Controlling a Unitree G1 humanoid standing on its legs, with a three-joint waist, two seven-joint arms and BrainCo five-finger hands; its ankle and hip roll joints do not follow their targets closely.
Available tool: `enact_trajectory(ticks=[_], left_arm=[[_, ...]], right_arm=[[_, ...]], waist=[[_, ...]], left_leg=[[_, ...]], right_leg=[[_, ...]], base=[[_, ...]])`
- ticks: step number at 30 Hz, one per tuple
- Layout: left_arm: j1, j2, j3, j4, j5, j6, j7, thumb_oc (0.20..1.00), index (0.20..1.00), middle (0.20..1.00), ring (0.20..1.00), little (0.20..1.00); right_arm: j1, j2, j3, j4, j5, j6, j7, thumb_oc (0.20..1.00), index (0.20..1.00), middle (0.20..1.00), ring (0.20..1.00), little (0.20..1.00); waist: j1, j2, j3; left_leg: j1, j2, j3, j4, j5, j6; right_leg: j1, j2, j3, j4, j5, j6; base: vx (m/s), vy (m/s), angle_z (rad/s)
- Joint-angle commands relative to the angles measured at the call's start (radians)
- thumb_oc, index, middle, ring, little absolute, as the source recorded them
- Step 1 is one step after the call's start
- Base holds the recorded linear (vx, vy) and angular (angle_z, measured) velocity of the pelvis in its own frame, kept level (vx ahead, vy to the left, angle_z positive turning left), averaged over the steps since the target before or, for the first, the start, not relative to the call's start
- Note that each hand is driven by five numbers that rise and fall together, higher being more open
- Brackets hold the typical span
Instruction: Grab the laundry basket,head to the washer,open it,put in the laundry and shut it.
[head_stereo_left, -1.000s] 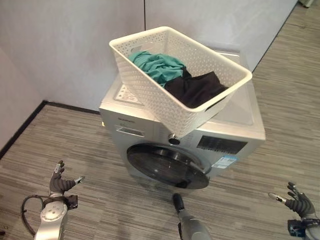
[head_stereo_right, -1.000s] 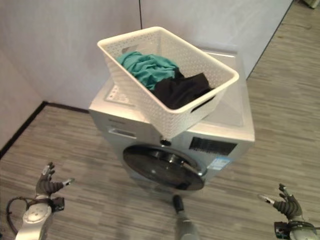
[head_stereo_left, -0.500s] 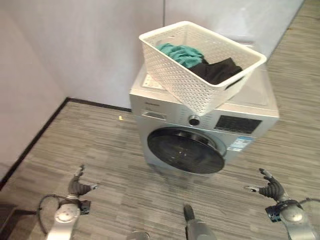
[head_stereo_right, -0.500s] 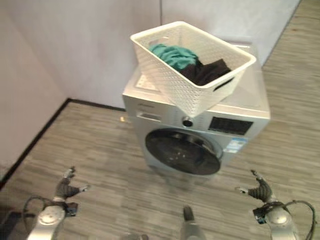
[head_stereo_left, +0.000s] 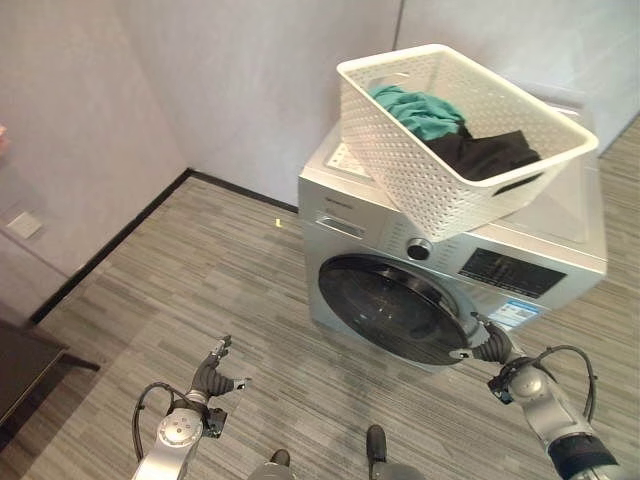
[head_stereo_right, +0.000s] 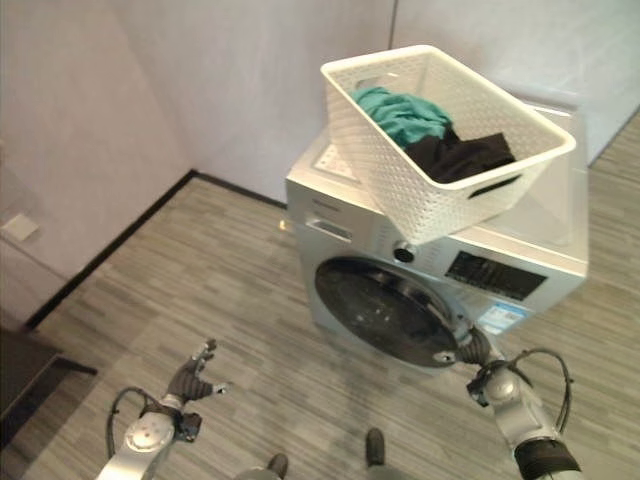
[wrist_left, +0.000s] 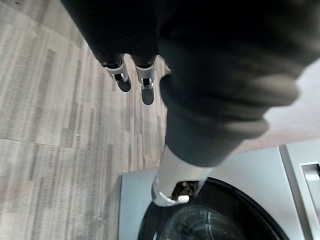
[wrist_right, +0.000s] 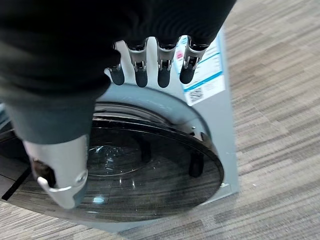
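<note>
Nearest, the left hand (head_stereo_left: 213, 378) hangs low over the grey wood-grain plank floor (head_stereo_left: 200, 290), well apart from the machine, its fingers loosely spread and holding nothing. The right hand (head_stereo_left: 492, 347) is raised in front of the washer's lower right, close to the rim of the round door (head_stereo_left: 398, 311); its wrist view shows the fingers (wrist_right: 167, 69) relaxed and nearly straight, thumb apart, grasping nothing, with the dark glass of the door just past them.

The silver front-loading washer (head_stereo_left: 345, 210) stands on the floor, its door slightly open. A round dial (head_stereo_left: 419, 249) sits above the door, with a dark control panel (head_stereo_left: 507, 272) beside it and a blue-and-white label (head_stereo_left: 512, 312) below that panel.

On top of the washer rests the white perforated laundry basket (head_stereo_left: 420, 170), set at an angle to the machine so that one corner overhangs the front edge above the dial. Inside it lie a teal garment (head_stereo_left: 420, 108) toward the wall side and a black garment (head_stereo_left: 485, 152) next to it, both below the rim.

Beyond, pale plain walls (head_stereo_left: 220, 80) meet in a corner behind the washer, with a black skirting strip (head_stereo_left: 110, 247) running along their foot. A white wall plate (head_stereo_left: 22, 224) is set low on the wall at the robot's left, and a dark piece of furniture (head_stereo_left: 25, 370) shows at that side's edge.
</note>
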Motion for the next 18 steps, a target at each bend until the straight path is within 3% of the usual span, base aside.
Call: enact_trajectory(ticks=[1, 6, 7, 11, 15, 18], left_arm=[[-0.064, 0.044, -0.031, -0.044, -0.005, -0.042, 0.004, 1.0, 1.0, 1.0, 1.0, 1.0], [-0.124, 0.03, -0.087, -0.056, -0.062, -0.075, 0.069, 1.0, 1.0, 1.0, 1.0, 1.0], [-0.142, 0.026, -0.108, -0.063, -0.091, -0.097, 0.097, 1.0, 1.0, 1.0, 1.0, 1.0], [-0.169, 0.012, -0.13, -0.052, -0.105, -0.113, 0.116, 1.0, 1.0, 1.0, 1.0, 1.0], [-0.2, -0.033, -0.125, 0.017, -0.168, -0.11, 0.144, 1.0, 1.0, 1.0, 1.0, 1.0], [-0.21, -0.029, -0.111, 0.046, -0.109, -0.1, 0.148, 1.0, 1.0, 1.0, 1.0, 1.0]], right_arm=[[-0.096, -0.045, 0.009, 0.025, 0.029, -0.031, -0.061, 1.0, 1.0, 1.0, 1.0, 1.0], [-0.303, -0.047, 0.095, 0.152, 0.085, -0.049, -0.138, 1.0, 1.0, 1.0, 1.0, 1.0], [-0.426, -0.094, 0.156, 0.22, 0.066, -0.058, -0.175, 1.0, 1.0, 1.0, 1.0, 1.0], [-0.521, -0.126, 0.212, 0.284, 0.078, -0.079, -0.191, 1.0, 1.0, 1.0, 1.0, 1.0], [-0.517, -0.048, 0.266, 0.277, 0.105, -0.082, -0.166, 1.0, 1.0, 1.0, 1.0, 1.0], [-0.419, 0.037, 0.274, 0.165, 0.126, -0.097, -0.124, 1.0, 1.0, 1.0, 1.0, 1.0]], waist=[[0.001, -0.017, 0.034], [0.023, 0.019, 0.121], [0.034, 0.037, 0.145], [0.045, 0.049, 0.147], [0.051, 0.06, 0.136], [0.042, 0.058, 0.121]], left_leg=[[-0.034, -0.06, 0.032, -0.064, 0.035, 0.071], [-0.131, -0.089, 0.023, -0.056, 0.071, 0.077], [-0.181, -0.108, 0.033, -0.05, 0.088, 0.078], [-0.21, -0.12, 0.045, -0.053, 0.099, 0.081], [-0.209, -0.126, 0.054, -0.059, 0.099, 0.088], [-0.182, -0.12, 0.057, -0.063, 0.091, 0.09]], right_leg=[[0.03, -0.016, 0.049, 0.036, -0.107, 0.014], [-0.072, -0.014, 0.057, 0.05, -0.084, 0.013], [-0.133, -0.015, 0.075, 0.06, -0.07, 0.013], [-0.168, -0.015, 0.092, 0.059, -0.059, 0.014], [-0.166, -0.015, 0.11, 0.041, -0.056, 0.014], [-0.143, -0.015, 0.11, 0.038, -0.065, 0.013]], base=[[-0.11, -0.044, 0.07], [-0.2, -0.007, 0.04], [-0.2, 0.054, -0.04], [-0.07, 0.042, -0.09], [0.0, 0.01, -0.14], [0.04, 0.013, -0.11]])
